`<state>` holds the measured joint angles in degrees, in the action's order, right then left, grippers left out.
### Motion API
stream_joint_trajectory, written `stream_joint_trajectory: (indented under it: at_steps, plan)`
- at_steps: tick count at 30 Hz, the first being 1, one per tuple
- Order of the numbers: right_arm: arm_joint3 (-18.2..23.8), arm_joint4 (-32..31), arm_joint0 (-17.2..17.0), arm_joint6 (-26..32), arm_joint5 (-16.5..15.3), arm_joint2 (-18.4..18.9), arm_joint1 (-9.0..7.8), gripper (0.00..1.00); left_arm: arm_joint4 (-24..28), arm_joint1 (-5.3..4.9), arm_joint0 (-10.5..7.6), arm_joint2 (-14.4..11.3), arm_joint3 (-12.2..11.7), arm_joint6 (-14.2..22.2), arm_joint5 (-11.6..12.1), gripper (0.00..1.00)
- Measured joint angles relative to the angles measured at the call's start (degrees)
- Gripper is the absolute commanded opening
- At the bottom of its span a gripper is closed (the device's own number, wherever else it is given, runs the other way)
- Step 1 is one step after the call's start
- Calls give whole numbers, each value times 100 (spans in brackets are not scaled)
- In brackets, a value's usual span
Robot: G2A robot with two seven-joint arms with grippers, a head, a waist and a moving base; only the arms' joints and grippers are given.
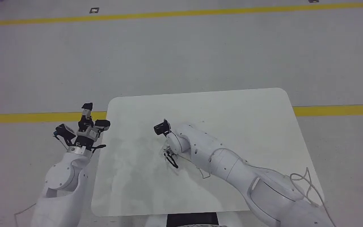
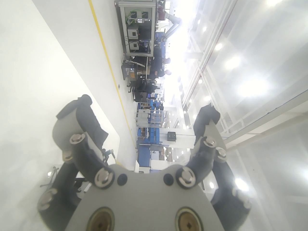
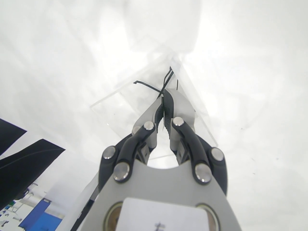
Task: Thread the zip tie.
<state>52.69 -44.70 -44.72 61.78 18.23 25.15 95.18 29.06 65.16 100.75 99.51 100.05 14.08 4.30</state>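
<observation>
Top view: white tabletop, rounded corners. The right arm lies across it from the near right corner, so the right gripper works near the middle, toward the left edge. The left gripper hangs just off the left edge, fingers spread, holding nothing; prob. parked out of the way. Right wrist view adds what the top view can't resolve: a clear plastic plate on the tabletop, w/ the right gripper clenched on the thin black zip tie just above it. The tie's ends cross beyond the fingertips; prob. pinched to steer one end.
</observation>
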Motion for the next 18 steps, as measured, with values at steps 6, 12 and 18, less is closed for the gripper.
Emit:
stream_joint_trajectory:
  at_steps: [6,12,18]
  plan:
    - [84,-121,-20,34,47,54,19,0,0,0,0,0,0,0,0,100]
    - [214,-267,-63,106,88,130,8,0,0,0,0,0,0,0,0,100]
    - [317,-386,-132,167,93,231,-19,0,0,0,0,0,0,0,0,100]
